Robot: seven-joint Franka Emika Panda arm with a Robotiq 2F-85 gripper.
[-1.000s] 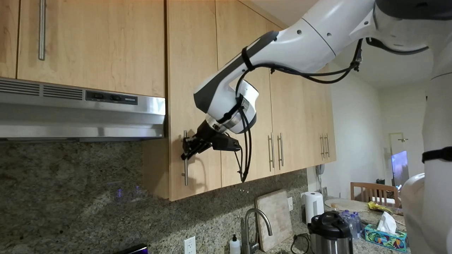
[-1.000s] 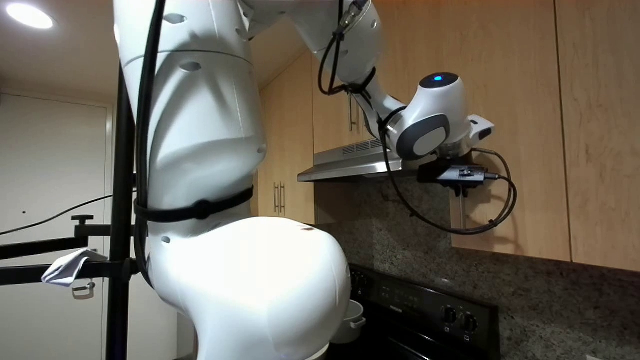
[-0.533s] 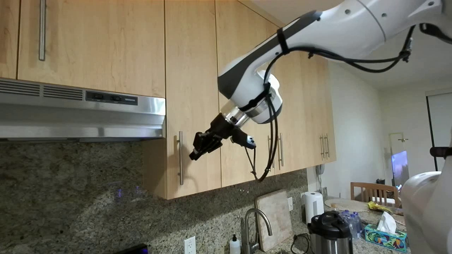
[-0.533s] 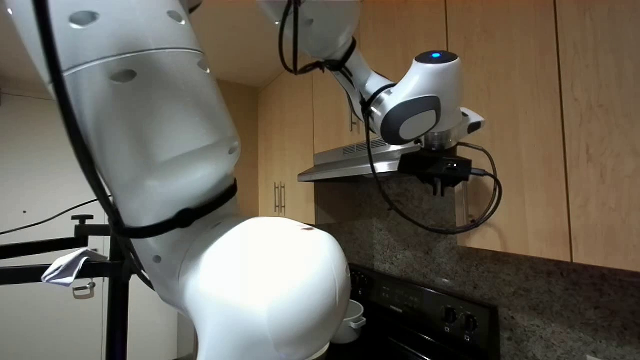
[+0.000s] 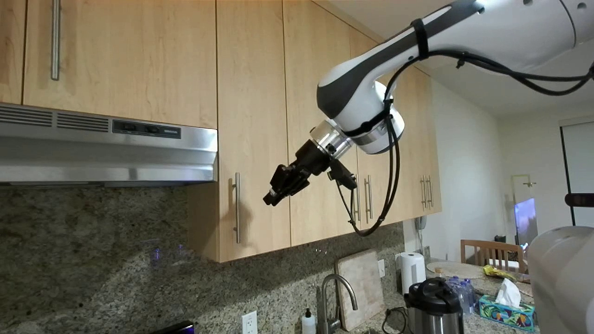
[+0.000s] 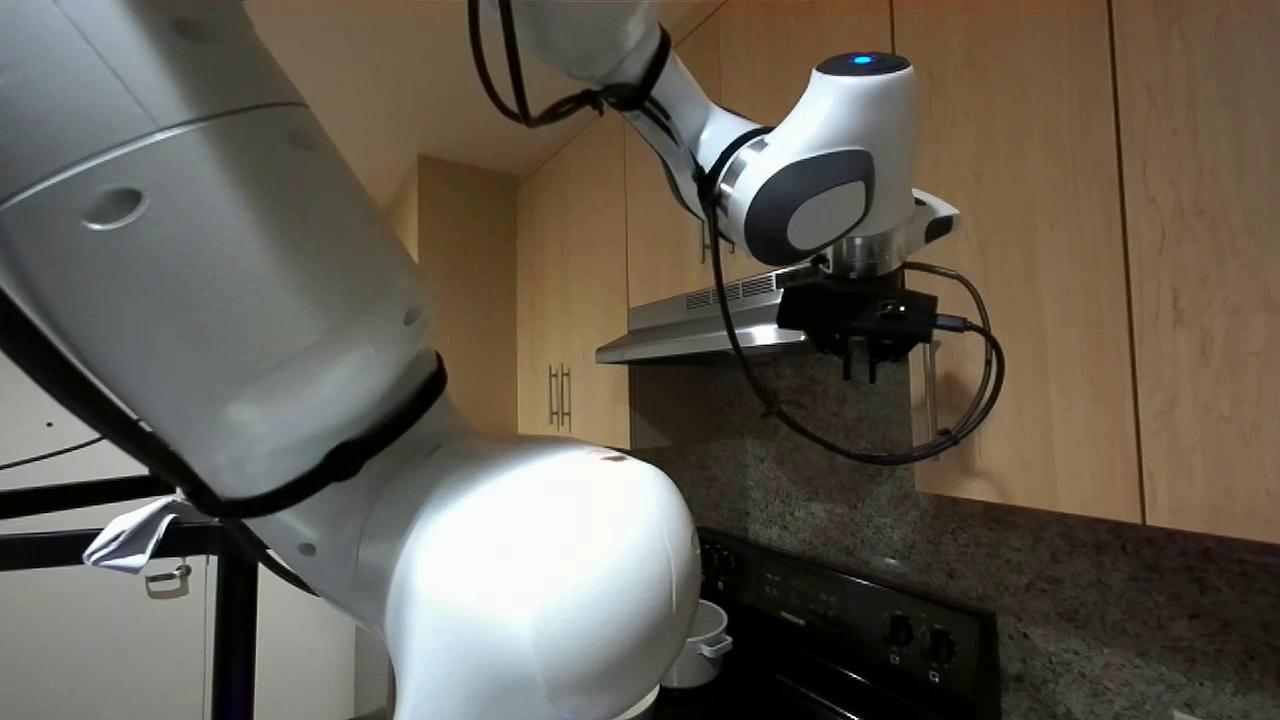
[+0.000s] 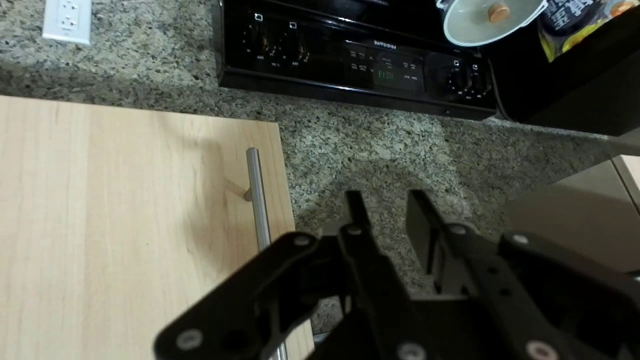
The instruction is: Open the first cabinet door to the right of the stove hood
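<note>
The first cabinet door [image 5: 250, 102] is a tall, light honey-coloured wood door right of the silver stove hood [image 5: 153, 148]. It looks closed, its left edge in line with the cabinet beside it. Its slim silver bar handle [image 5: 237, 208] is near its lower left edge. The door [image 7: 150, 210] and handle [image 7: 256, 195] also show in the wrist view, left of the fingers. My gripper [image 5: 270, 198] hangs in front of the door, apart from the handle. In the wrist view, the fingers [image 7: 387, 200] are parted with nothing between them. The hood also shows in an exterior view [image 6: 690, 335].
A shorter door [image 5: 125, 60] is above the hood. Tall doors with paired handles [image 5: 369, 199] are further right. Below are a faucet [image 5: 341, 287], a pressure cooker [image 5: 434, 306] and the black stove [image 6: 850, 620]. A cable [image 6: 900, 458] loops below the wrist.
My gripper was at the handle one second ago with the door slightly ajar. It has come off the handle and drawn back from the cabinet; the door has swung back flush.
</note>
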